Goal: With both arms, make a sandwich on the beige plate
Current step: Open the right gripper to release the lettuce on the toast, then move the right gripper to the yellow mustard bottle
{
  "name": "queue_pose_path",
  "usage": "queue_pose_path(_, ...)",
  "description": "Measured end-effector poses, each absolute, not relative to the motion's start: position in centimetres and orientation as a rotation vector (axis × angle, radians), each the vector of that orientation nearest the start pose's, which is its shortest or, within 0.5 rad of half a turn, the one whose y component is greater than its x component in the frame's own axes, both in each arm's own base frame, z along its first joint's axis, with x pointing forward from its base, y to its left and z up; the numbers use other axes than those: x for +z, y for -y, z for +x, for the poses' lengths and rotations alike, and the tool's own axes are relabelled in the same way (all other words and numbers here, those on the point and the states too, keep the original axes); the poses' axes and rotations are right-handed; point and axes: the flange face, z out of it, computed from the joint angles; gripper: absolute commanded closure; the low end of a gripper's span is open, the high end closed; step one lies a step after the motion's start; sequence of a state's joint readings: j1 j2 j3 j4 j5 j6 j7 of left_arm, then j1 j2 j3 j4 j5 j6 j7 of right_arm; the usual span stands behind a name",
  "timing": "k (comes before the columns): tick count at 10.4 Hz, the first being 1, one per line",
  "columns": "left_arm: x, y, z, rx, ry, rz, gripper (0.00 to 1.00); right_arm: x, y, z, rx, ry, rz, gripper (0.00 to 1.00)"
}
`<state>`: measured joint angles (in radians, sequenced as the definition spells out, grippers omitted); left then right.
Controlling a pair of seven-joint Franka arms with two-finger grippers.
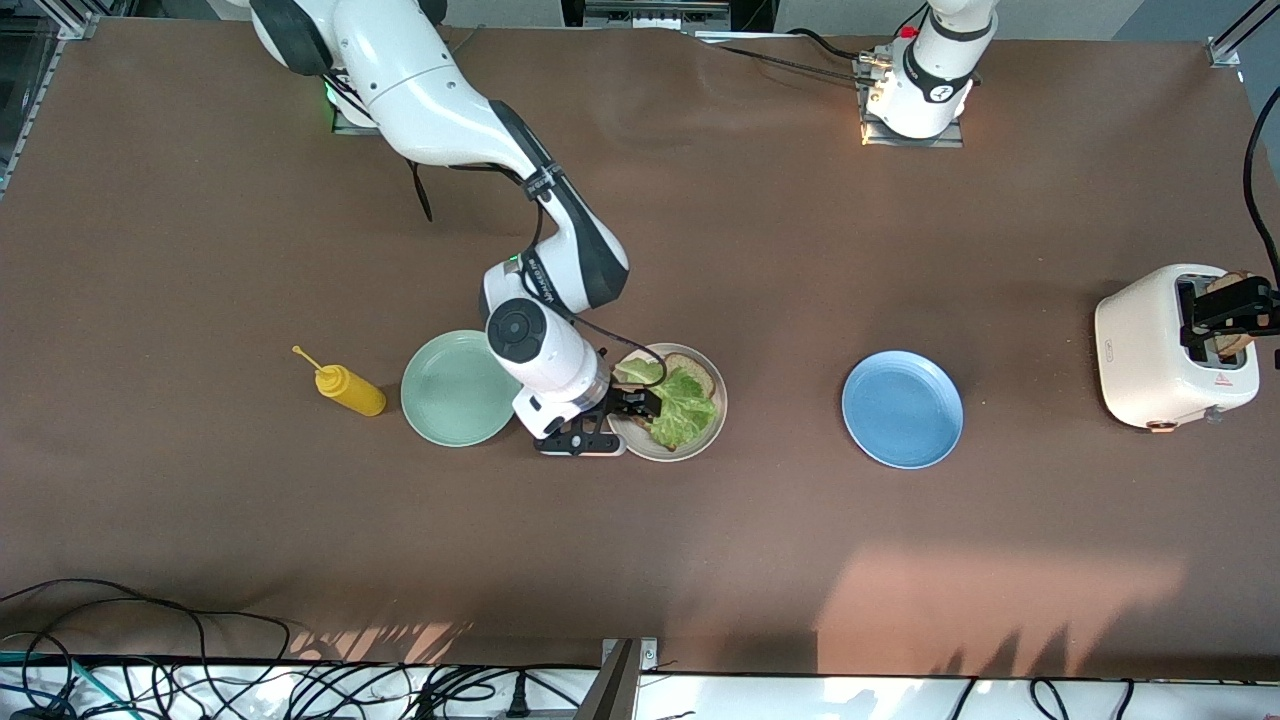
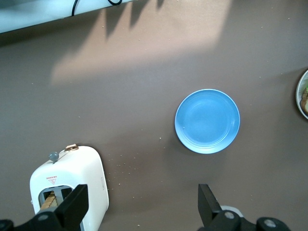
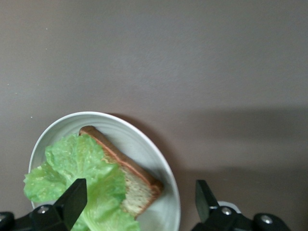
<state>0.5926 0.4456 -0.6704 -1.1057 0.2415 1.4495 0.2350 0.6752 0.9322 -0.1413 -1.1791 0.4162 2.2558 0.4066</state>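
Your right gripper (image 1: 640,402) is hovering low over the beige plate (image 1: 708,435), its fingers (image 3: 72,199) spread wide and released, holding nothing. On that plate one slice of toast (image 1: 693,370) is lying with a lettuce leaf (image 1: 684,408) on top of it; the sandwich is lacking its top slice. The plate is sitting between the green plate (image 1: 455,388) and the blue plate (image 1: 902,408), with a yellow mustard bottle (image 1: 348,388) beside the green one. Your left gripper (image 1: 1232,310) is hanging over the white toaster (image 1: 1150,350) at the left arm's end of the table, fingers (image 2: 74,207) standing apart and empty, while a second slice (image 1: 1232,340) is sticking up from the toaster's slot.
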Motion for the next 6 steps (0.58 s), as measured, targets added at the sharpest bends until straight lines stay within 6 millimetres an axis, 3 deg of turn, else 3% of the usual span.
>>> queue_pose_path(3,59.6,-10.2,64.7,0.053,-0.331,-3.158,0.00,30.0,-35.6,67.1,0.063,-0.005,-2.874,0.00)
queue_pose_path(6,58.1,-11.2,64.6,0.105,-0.309,-3.167,0.00,34.3,-27.4,67.6,0.103,-0.029,-2.862,0.00)
